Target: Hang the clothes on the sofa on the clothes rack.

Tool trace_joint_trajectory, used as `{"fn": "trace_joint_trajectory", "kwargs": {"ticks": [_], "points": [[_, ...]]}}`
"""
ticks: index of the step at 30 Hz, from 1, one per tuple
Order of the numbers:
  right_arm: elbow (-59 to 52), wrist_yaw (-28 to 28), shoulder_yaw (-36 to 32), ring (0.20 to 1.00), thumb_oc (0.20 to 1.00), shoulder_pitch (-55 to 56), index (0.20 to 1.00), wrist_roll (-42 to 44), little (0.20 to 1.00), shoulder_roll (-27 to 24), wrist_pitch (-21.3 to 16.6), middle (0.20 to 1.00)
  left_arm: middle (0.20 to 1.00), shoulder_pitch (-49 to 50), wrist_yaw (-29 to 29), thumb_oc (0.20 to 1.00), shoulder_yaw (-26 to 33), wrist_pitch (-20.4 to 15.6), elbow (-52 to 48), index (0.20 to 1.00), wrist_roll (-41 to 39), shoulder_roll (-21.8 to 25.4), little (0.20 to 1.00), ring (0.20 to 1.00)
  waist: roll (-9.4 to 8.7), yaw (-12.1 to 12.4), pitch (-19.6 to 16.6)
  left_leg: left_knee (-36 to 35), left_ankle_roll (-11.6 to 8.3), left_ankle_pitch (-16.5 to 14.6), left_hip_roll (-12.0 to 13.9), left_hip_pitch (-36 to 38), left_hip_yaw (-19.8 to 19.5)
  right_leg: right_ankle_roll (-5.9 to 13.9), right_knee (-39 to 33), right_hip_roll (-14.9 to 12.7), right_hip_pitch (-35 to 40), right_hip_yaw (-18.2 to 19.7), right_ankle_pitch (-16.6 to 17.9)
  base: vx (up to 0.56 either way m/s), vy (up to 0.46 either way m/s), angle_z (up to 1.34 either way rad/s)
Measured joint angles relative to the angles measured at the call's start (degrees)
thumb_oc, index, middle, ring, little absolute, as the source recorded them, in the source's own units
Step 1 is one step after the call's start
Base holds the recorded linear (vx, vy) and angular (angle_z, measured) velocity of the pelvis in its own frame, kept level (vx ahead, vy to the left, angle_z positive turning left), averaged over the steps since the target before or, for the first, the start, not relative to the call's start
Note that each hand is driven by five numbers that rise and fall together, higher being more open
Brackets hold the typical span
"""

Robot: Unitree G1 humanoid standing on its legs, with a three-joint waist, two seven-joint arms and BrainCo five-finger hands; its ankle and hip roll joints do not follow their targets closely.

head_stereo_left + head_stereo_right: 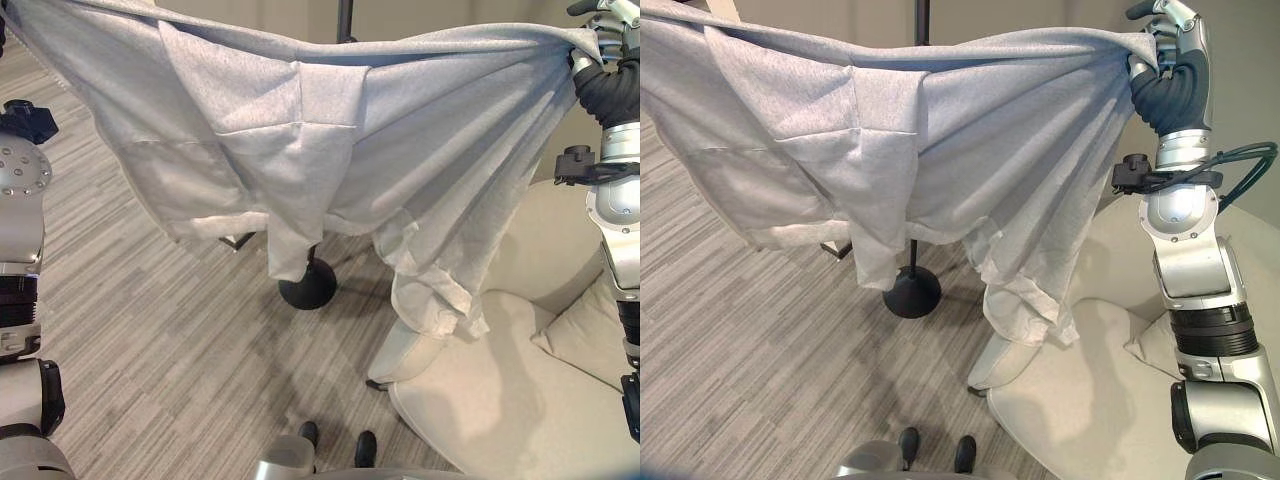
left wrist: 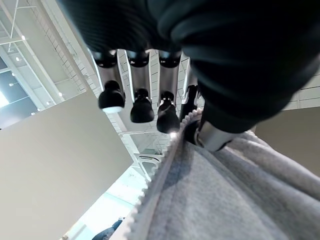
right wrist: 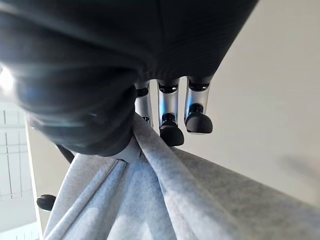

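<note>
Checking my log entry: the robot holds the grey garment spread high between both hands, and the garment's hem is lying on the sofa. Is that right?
Not quite. The grey garment is spread between the left hand and the right hand, but its hem hangs free above the floor and the sofa, as the right eye view shows.

Grey striped carpet (image 1: 150, 330) underfoot — a plain beige wall (image 1: 1040, 15) beyond

Lighting: even, soft indoor light from overhead. Faint, diffuse shadows on the floor (image 1: 180, 330) beneath the garment (image 1: 330, 150). Left wrist view: bright ceiling lights (image 2: 15, 60), small glints on the fingertips (image 2: 142, 111). Wrist covers near the lens dark, out of focus. Eye views bend slightly toward the edges.
</note>
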Motion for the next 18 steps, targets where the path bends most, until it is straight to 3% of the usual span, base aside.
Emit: {"fn": "trace_joint_trajectory", "kwargs": {"ticks": [2,3,4,5,6,7,9,10,11,13,14,16,18], "points": [[0.03,-0.04,0.03,0.2,0.2,-0.57,0.2,0.01,0.2,0.0,-0.01,0.2,0.2,-0.03,-0.01,0.2,-0.11,-0.01,-0.14,0.2,-0.02,-0.06,0.2,0.2,-0.16,0.3,0.51,4.47,-0.78,-0.49,-0.42,-2.33,0.3,-0.29,-0.33,-0.78,0.34,-0.18,-0.12,0.04,-0.01,0.27],[0.03,-0.15,-0.02,0.2,0.2,-1.11,0.2,0.02,0.2,-0.11,0.01,0.2,0.2,-0.6,-0.06,0.2,-0.37,-0.06,-0.23,0.2,-0.02,-0.01,0.2,0.2,-0.93,0.25,1.3,10.6,-2.54,-2.12,-0.71,-5.81,2.3,-1.52,0.02,-2.19,0.57,-0.56,-0.87,0.07,0.063,0.32],[0.01,-0.19,-0.04,0.2,0.2,-1.23,0.2,0.0,0.2,-0.04,-0.04,0.2,0.2,-1.02,-0.08,0.2,-0.46,-0.18,-0.37,0.2,-0.02,0.52,0.2,0.2,-1.41,0.72,1.61,12.58,-1.82,-3.84,-0.14,-8.08,4.53,-2.98,0.01,-2.69,0.59,0.66,-2.65,0.12,0.139,0.51],[0.26,-0.27,-1.07,0.2,0.2,-1.91,0.2,-0.02,0.2,-0.4,-0.04,0.2,0.2,-3.54,0.01,0.2,-0.61,-0.64,-0.44,0.2,-0.01,1.24,0.2,0.2,-2.51,0.59,2.87,12.26,-1.33,-4.07,2.01,-11.07,3.87,-0.11,-0.02,-3.84,0.36,2.63,-7.45,0.1,0.151,0.41],[0.48,-0.46,-2.08,0.2,0.2,-2.09,0.2,-0.01,0.2,0.0,-0.02,0.2,0.2,-4.32,0.17,0.2,-0.83,-0.89,-0.63,0.2,-0.01,1.47,0.2,0.2,-1.93,0.93,4.04,11.06,-2.29,-3.52,4.72,-12.72,1.29,-0.48,-0.02,-3.03,0.28,2.69,-7.23,0.09,0.211,0.06],[2.68,-0.66,-2.07,0.2,0.2,-2.9,0.2,-0.02,0.2,0.46,0.06,0.2,0.2,-6.21,0.19,0.2,-2.25,-0.79,0.28,0.2,-0.05,1.67,0.2,0.2,-2.26,3.34,5.62,4.74,-5.2,-1.83,7.15,-13.31,-4.53,-0.4,-0.01,-3.67,-0.65,5.15,-7.06,0.06,0.238,-0.45],[3.68,-0.53,-2.0,0.2,0.2,-3.73,0.2,-0.02,0.2,0.32,0.15,0.2,0.2,-6.17,0.09,0.2,-2.66,-0.44,0.41,0.2,-0.1,1.62,0.2,0.2,0.05,5.3,6.59,-3.05,-8.25,0.15,12.25,-11.73,-4.81,0.0,0.02,-3.75,-0.15,7.25,-6.92,0.08,0.319,-0.56],[3.67,-0.54,-1.93,0.2,0.2,-3.44,0.2,-0.02,0.2,0.52,0.17,0.2,0.2,-6.46,0.08,0.2,-2.6,-0.48,0.37,0.2,-0.04,1.72,0.2,0.2,0.75,5.25,6.61,-3.78,-10.62,3.38,12.79,-10.66,-3.34,0.35,0.01,-4.46,0.62,7.92,-7.41,0.07,0.318,-0.42],[3.57,-0.45,-1.47,0.2,0.2,-3.34,0.2,-0.02,0.2,0.56,0.29,0.2,0.2,-6.62,0.11,0.2,-2.32,-0.48,0.36,0.2,-0.05,1.74,0.2,0.2,0.22,5.83,6.5,-3.24,-10.46,4.67,11.68,-10.26,-2.75,-0.43,0.01,-5.89,0.5,8.92,-7.93,0.04,0.322,-0.58],[0.68,-0.29,-1.86,0.2,0.2,-3.36,0.2,-0.02,0.2,0.52,0.57,0.2,0.2,-6.63,0.09,0.2,-2.14,-0.25,0.54,0.2,-0.05,1.73,0.2,0.2,-0.34,6.48,6.34,0.41,-9.58,4.82,8.55,-10.76,0.1,-5.44,-0.01,-9.15,0.33,9.56,-10.32,0.06,0.303,-0.64],[-0.78,-0.29,-1.91,0.2,0.2,-3.34,0.2,-0.04,0.2,0.5,0.62,0.2,0.2,-6.64,0.09,0.2,-2.14,-0.2,0.64,0.2,-0.04,1.73,0.2,0.2,-0.66,6.43,6.15,1.69,-7.6,4.47,7.09,-11.0,0.87,-6.94,0.99,-10.53,0.46,9.53,-11.18,0.08,0.294,-0.3],[-3.94,-0.3,-3.52,0.2,0.2,-1.9,0.2,-0.04,0.2,0.52,0.63,0.2,0.2,-6.64,0.04,0.2,-2.29,-0.37,0.63,0.2,-0.02,1.71,0.2,0.2,-1.47,5.46,5.61,3.05,-5.33,3.62,4.55,-10.86,1.69,-6.06,5.07,-12.2,-0.05,6.85,-9.41,0.08,0.302,-0.04],[-4.69,-0.66,-5.2,0.2,0.2,-1.69,0.2,-0.04,0.2,0.52,0.67,0.2,0.2,-6.67,0.07,0.2,-2.29,-0.45,0.63,0.2,-0.02,1.7,0.2,0.2,-1.65,5.14,5.25,4.5,-3.7,2.51,3.8,-10.95,2.05,-5.92,5.46,-12.8,0.04,6.24,-6.51,0.08,0.302,0.01]]}}
